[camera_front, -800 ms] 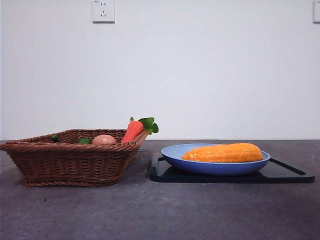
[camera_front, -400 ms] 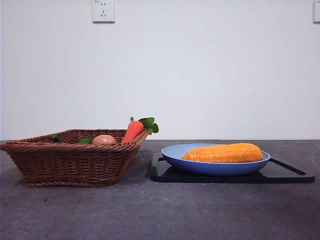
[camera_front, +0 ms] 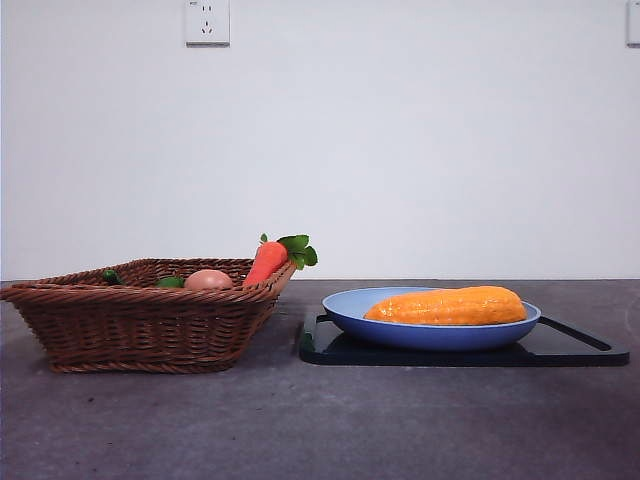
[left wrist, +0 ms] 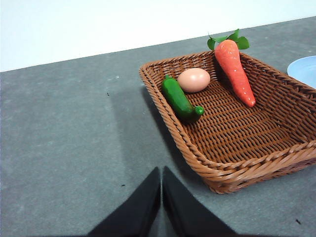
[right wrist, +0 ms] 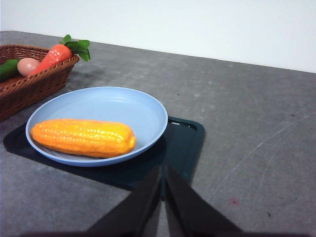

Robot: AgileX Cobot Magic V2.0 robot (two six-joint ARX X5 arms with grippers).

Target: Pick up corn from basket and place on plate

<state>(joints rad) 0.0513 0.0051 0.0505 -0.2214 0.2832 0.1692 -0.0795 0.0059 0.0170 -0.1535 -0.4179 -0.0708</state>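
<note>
I see the corn (camera_front: 447,306), glossy, bumpy orange-yellow (tapered ends), lying on the plate (camera_front: 350,308); both end effectors, left (left wrist: 161,174) and right (right wrist: 162,174), are clenched, empty.

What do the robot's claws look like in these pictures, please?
Only the wrist views show them. The left claw and the right claw look alike: two plain matte black jaws, broad at the base and tapering to narrow tips. No cables or markings are visible.
</note>
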